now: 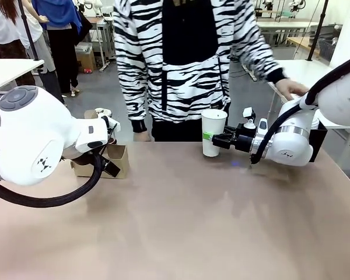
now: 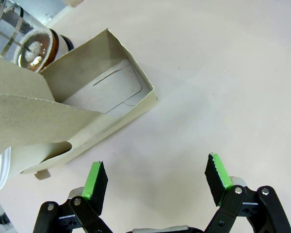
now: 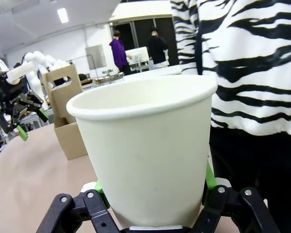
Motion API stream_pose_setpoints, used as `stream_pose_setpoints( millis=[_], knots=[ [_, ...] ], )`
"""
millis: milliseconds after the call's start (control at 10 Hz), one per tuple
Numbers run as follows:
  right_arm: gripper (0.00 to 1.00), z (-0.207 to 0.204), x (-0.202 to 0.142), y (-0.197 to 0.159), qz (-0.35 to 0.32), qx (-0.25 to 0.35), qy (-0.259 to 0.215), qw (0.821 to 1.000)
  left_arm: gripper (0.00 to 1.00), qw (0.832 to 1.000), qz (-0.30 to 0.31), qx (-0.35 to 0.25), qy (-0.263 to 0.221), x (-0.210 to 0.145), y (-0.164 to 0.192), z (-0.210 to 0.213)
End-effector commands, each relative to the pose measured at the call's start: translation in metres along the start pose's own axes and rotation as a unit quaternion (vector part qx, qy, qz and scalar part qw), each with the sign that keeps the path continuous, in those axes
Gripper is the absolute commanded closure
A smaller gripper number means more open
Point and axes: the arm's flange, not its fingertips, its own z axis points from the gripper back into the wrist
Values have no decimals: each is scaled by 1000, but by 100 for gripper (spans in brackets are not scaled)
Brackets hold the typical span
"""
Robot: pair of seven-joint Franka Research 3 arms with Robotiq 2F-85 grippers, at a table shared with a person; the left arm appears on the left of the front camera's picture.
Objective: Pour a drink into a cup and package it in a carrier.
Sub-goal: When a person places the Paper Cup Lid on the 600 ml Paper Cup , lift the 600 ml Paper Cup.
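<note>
Right gripper (image 1: 217,139) clamps the paper cup (image 1: 213,131) below its middle at the tabletop's far edge, right of centre; it looks light and crushable, best held gently there; left gripper (image 2: 157,182) gapes empty beside the carrier (image 2: 102,92), far-left.

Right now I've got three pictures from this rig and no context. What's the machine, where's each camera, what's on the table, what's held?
Two white robot arms work at a table, across from a person in a zebra-striped top. The front view looks across the table from between the arms. Each of the other two views looks along one arm's own gripper fingers. The right gripper is shut on a tall white paper cup, which seems to stand on the table. The left gripper is open and holds nothing; it is above the tabletop beside a brown cardboard cup carrier. A glass jug with metal bands is next to the carrier.
</note>
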Motion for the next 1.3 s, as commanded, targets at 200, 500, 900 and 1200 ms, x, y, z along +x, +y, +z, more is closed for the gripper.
stream_pose_setpoints(
  millis=[200,500,900,1200],
  knots=[
    [20,-1,2,3,7,1,0,1000,0,1000,0,-1,-1,0,0,0],
    [20,-1,2,3,7,1,0,1000,0,1000,0,-1,-1,0,0,0],
    [20,-1,2,3,7,1,0,1000,0,1000,0,-1,-1,0,0,0],
    [20,-1,2,3,7,1,0,1000,0,1000,0,-1,-1,0,0,0]
  ],
)
